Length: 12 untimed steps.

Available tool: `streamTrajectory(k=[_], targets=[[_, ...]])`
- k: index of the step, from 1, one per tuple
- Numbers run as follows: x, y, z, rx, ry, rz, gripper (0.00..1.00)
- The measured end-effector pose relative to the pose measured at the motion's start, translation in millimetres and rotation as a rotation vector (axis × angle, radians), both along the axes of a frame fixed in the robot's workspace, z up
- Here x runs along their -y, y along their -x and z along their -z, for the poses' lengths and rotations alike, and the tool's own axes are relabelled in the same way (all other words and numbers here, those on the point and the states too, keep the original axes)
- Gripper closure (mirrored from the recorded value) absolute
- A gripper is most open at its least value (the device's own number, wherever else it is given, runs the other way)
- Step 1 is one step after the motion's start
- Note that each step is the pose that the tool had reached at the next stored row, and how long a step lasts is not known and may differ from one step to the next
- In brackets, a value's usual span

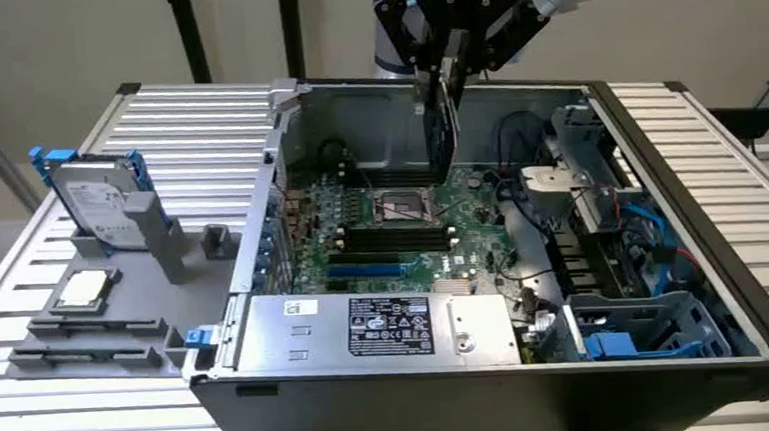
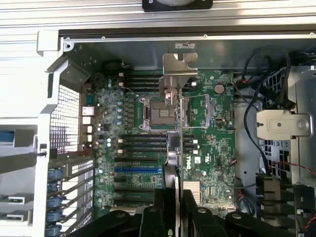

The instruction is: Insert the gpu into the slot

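My gripper (image 1: 449, 59) is shut on the gpu (image 1: 439, 122), which hangs on edge above the open computer case, over the back part of the motherboard (image 1: 479, 220). In the wrist view the gpu (image 2: 174, 148) runs edge-on from my fingers (image 2: 165, 207) out to its metal end bracket (image 2: 178, 66), passing over the CPU socket. The slot (image 1: 365, 272), a bright-blue strip, lies on the motherboard towards the front of the case and to the exterior view's left of the card. The slot (image 2: 138, 169) is bare and the card is well apart from it.
Black memory slots (image 1: 393, 240) lie beside the blue strip, with the CPU socket (image 1: 402, 206) behind them. A power supply (image 1: 364, 327) fills the case's front. Cables (image 1: 527, 142) and a drive cage (image 1: 632, 326) crowd the right. A hard drive (image 1: 96, 203) stands outside on the left.
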<state>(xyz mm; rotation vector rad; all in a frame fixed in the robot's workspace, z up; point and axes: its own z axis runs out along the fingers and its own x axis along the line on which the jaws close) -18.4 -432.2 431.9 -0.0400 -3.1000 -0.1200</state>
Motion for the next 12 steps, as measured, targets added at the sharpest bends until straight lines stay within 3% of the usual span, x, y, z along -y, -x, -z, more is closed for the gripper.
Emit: streamTrajectory(k=[12], targets=[[0.0, 0.0, 0.0, 0.0, 0.0, 0.0, 0.74]])
